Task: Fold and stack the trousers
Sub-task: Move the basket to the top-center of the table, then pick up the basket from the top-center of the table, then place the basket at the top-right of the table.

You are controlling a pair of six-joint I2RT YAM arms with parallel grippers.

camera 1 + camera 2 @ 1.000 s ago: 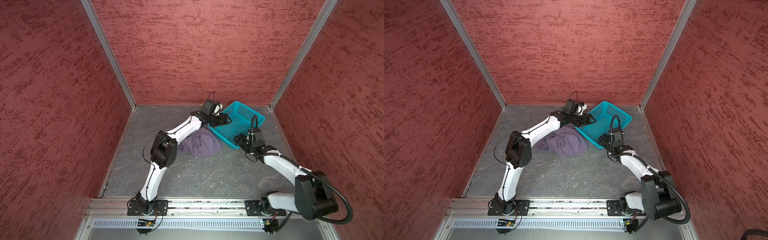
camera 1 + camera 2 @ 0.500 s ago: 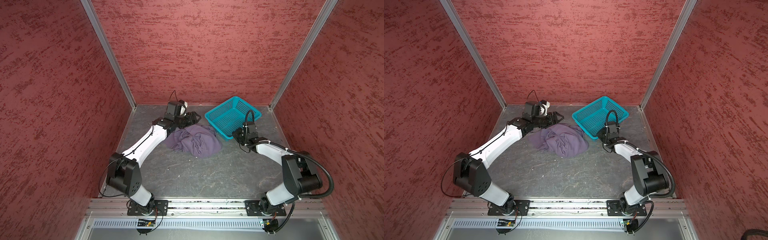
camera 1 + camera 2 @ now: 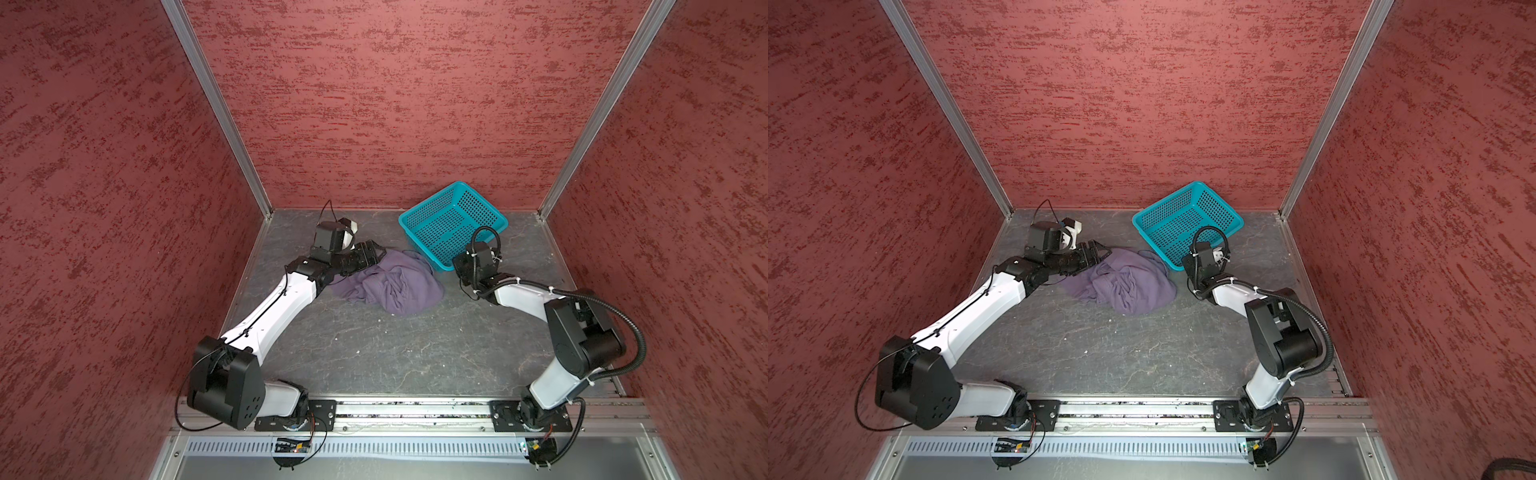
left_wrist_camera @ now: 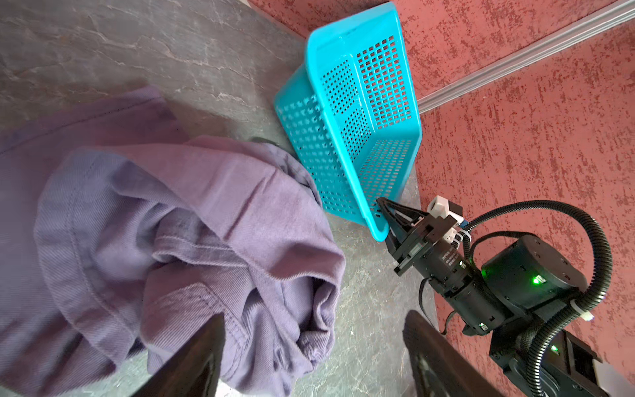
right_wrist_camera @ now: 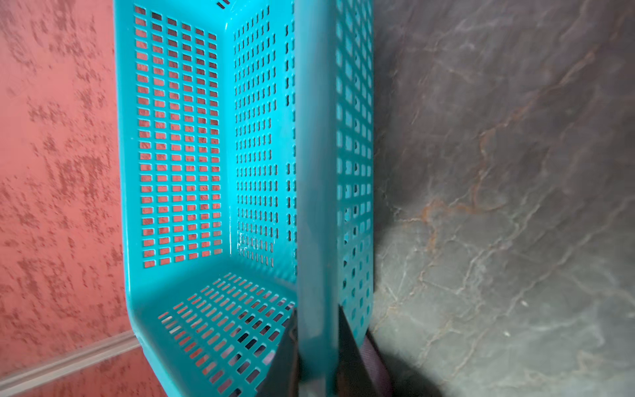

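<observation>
The trousers (image 3: 395,282) (image 3: 1125,284) lie in a crumpled dusty-purple heap mid-table, filling much of the left wrist view (image 4: 171,223). My left gripper (image 3: 376,249) (image 3: 1102,251) (image 4: 314,357) is open at the heap's far left edge, its dark fingers (image 4: 196,361) wide apart over cloth and table, holding nothing. My right gripper (image 3: 457,266) (image 3: 1185,262) (image 4: 381,206) (image 5: 318,361) is shut on the near corner rim of the teal basket (image 3: 422,243) (image 3: 1154,245) (image 4: 309,137) (image 5: 316,172), one jaw inside the wall and one outside.
The basket holds nothing and stands at the back right, close to the red back wall (image 3: 395,124). Its near side touches the trousers' right edge. Red side walls with metal corner posts (image 3: 544,214) enclose the grey stone-look table (image 3: 395,353).
My left arm swung left away from the basket to the heap's far left edge, uncovering the trousers. The right gripper shut on the basket's rim, and the basket shifted slightly back and left.
</observation>
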